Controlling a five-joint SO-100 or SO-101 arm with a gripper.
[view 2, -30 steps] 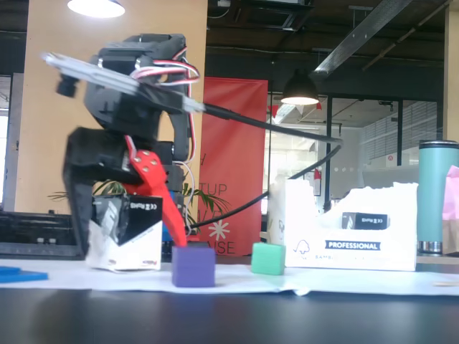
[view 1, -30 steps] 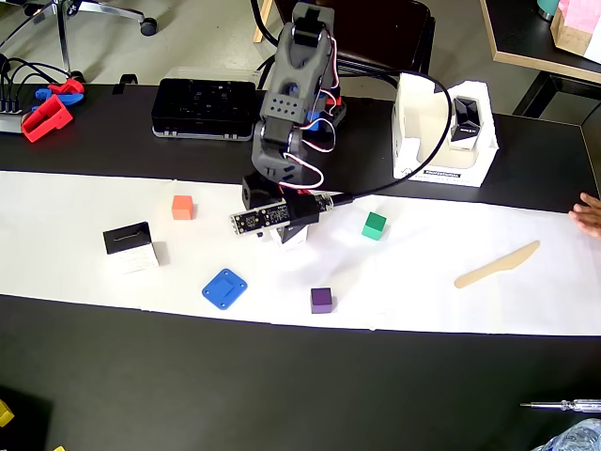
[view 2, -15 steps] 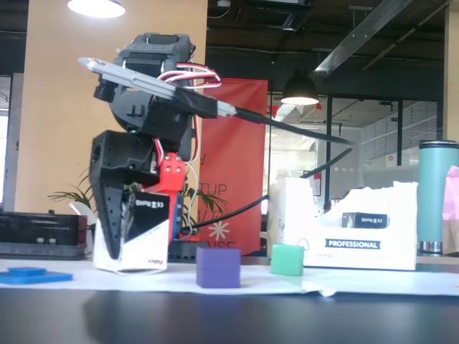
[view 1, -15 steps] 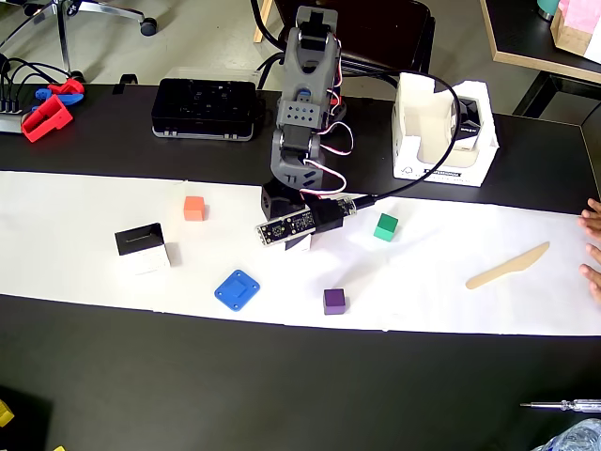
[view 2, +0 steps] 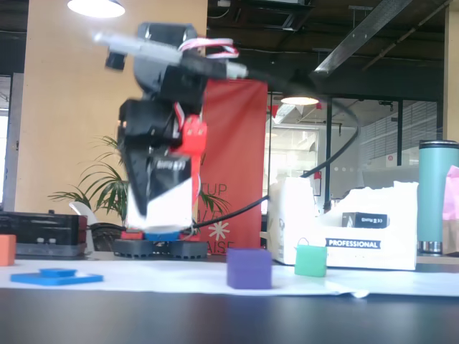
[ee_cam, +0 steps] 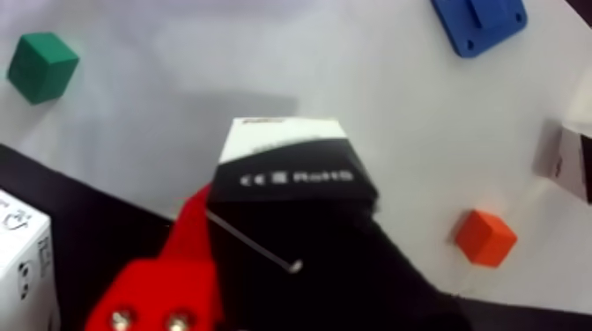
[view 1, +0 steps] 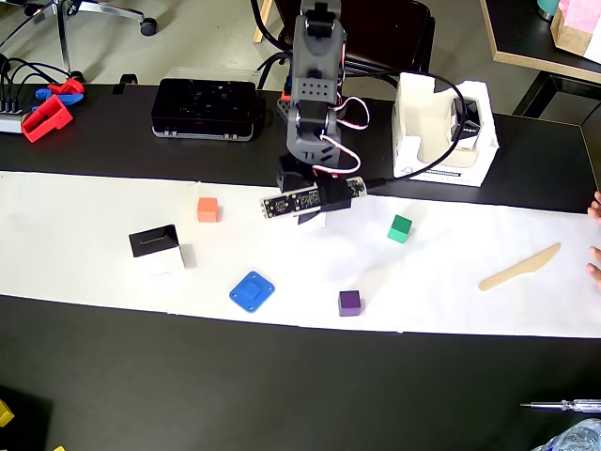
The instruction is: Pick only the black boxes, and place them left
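Overhead: since a second ago my gripper [view 1: 311, 219] has lifted and pulled back toward the base, paper sheet [view 1: 84, 216] sliding right. Fixed: black box [view 2: 166, 190] clamped between the jaws, airborne. Wrist: second black box [ee_cam: 564, 163] at right edge, white carton at left edge, so carry to the carton next

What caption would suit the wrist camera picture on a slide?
Gripper holds a black box above white paper, with green cube, orange cube and blue plate around.

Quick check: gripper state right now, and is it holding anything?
Gripper: closed on a black box, lifted clear of the white paper in the fixed view.
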